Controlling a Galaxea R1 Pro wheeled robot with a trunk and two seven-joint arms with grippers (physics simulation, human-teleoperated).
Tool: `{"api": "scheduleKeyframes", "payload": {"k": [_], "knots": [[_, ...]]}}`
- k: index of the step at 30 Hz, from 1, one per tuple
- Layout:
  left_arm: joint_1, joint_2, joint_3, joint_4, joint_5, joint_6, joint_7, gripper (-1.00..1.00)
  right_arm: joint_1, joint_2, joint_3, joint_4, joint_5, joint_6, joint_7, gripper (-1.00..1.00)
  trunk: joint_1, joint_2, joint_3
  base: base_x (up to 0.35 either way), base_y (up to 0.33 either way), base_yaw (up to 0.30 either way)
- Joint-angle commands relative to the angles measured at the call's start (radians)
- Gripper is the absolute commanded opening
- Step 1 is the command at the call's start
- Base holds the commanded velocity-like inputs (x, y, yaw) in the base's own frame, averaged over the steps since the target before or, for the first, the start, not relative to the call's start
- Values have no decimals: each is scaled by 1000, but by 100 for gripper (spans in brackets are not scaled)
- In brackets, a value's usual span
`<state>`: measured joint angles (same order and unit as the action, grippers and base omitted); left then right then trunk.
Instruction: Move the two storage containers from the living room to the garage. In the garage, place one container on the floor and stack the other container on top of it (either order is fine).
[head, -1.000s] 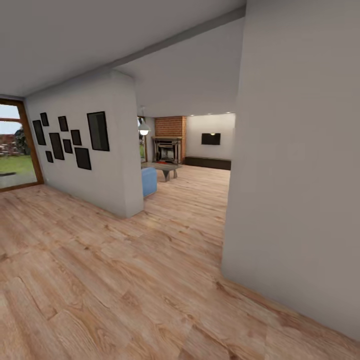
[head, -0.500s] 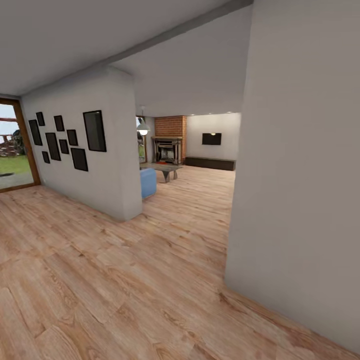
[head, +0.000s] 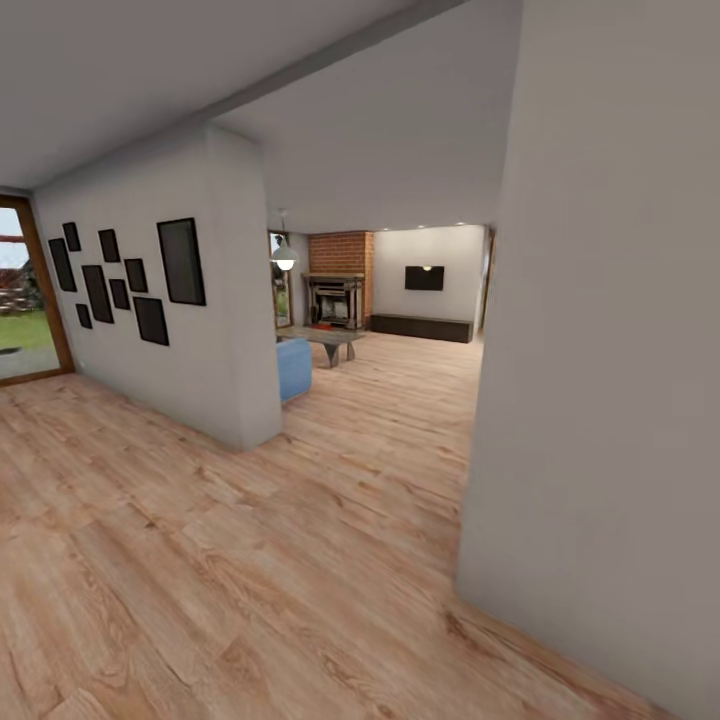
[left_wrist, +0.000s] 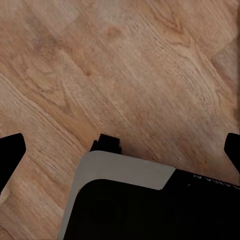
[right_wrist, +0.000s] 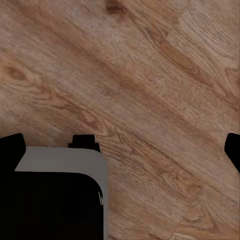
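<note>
A: The left gripper (left_wrist: 120, 150) has its fingers spread wide, nothing between them, above the wood-plank floor (left_wrist: 150, 75). The right gripper (right_wrist: 122, 145) is spread and empty too, over the same planks, beside the robot's grey and black base (right_wrist: 55, 195).

B: And from the head?

A: A passage between two white walls leads to the living room: brick fireplace (head: 338, 270), black TV (head: 424, 277), long dark cabinet (head: 420, 327). The containers I cannot make out.

B: Which step?

A: I judge the approach. Next, drive straight through the opening and find the bins.
</note>
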<state>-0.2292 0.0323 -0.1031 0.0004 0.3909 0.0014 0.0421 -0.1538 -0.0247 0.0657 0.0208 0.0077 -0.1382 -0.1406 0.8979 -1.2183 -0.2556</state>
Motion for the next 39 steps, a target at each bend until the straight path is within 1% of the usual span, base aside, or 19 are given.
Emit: {"api": "scheduleKeyframes", "payload": {"k": [1, 6, 18, 39], "knots": [[-1, 0, -9, 0, 8, 0, 2, 100, -1, 0, 6, 2, 1, -4, -4, 100, 1, -1, -1, 323, 0, 0], [0, 0, -9, 0, 8, 2, 2, 100, -1, 1, 7, 2, 4, -3, -4, 100, 1, -1, -1, 323, 0, 47], [-1, 0, -8, 0, 8, 2, 2, 100, -1, 0, 6, 2, 5, -4, -4, 100, 1, -1, -1, 323, 0, 236], [-1, 0, -8, 0, 8, 1, 2, 100, -1, -3, 6, 2, 6, -6, -4, 100, 1, -1, -1, 323, 0, 14]]}}
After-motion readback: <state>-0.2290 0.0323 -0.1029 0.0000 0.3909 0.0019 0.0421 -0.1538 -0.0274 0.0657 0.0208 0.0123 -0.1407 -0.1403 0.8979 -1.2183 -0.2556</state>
